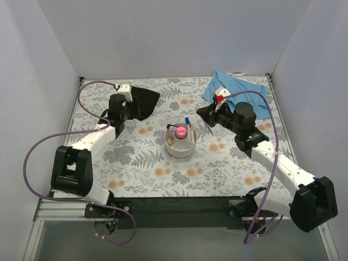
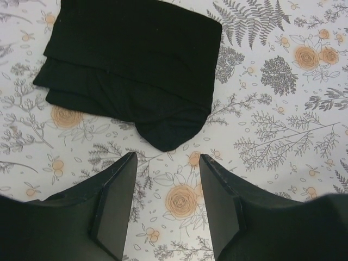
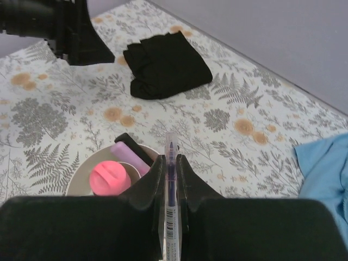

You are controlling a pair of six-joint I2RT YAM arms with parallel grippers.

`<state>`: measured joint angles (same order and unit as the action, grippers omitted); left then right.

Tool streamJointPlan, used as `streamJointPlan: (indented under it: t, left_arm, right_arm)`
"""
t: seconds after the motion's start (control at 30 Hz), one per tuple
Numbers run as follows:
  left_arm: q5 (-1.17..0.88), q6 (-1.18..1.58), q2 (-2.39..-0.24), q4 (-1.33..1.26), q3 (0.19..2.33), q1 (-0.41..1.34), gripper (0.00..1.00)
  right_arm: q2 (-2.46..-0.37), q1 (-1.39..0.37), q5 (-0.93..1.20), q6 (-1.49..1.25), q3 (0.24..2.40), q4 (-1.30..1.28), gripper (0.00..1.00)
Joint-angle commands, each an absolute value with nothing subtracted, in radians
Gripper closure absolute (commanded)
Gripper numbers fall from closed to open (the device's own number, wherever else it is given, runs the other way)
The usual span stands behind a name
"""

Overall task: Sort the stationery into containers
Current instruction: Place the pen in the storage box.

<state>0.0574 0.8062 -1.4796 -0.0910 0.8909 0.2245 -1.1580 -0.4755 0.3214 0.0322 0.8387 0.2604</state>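
Note:
The white round bowl [image 1: 181, 148] stands mid-table and holds a pink-capped bottle [image 1: 181, 132] in its central cup, a pink tube [image 1: 174, 128], a blue-capped pen [image 1: 187, 121] and tan pieces [image 1: 171, 141]. My right gripper [image 1: 205, 115] hovers just right of the bowl. In the right wrist view it [image 3: 170, 157] is shut on a thin clear pen with purple ink [image 3: 171, 142], above the bowl's rim [image 3: 81, 176]; the bottle cap [image 3: 110, 178], tube [image 3: 130, 155] and black highlighter [image 3: 132, 143] show there. My left gripper [image 2: 167, 159] is open and empty over the floral mat.
A folded black cloth [image 1: 142, 100] lies at the back left, just beyond my left gripper [image 1: 124, 115]; it also shows in the left wrist view [image 2: 136, 65] and the right wrist view [image 3: 166, 65]. A blue cloth [image 1: 236, 87] lies at the back right. White walls enclose the table.

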Motion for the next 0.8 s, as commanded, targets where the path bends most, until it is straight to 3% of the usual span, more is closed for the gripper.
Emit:
streamJointPlan:
  t: [0.0, 0.33, 0.77]
  left_arm:
    - [0.040, 0.714, -1.493, -0.005, 0.997, 0.219, 0.51]
    - [0.069, 0.660, -1.574, 0.138, 1.127, 0.212, 0.56]
    - [0.109, 0.609, -1.652, 0.164, 1.235, 0.212, 0.55]
  right_arm:
    - [-1.072, -0.520, 0.379, 0.032, 0.689, 0.662, 0.99]
    - [-1.052, -0.659, 0.357, 0.006, 0.488, 1.214, 0.99]
    - [-1.173, -0.707, 0.285, -0.120, 0.377, 1.486, 0.99]
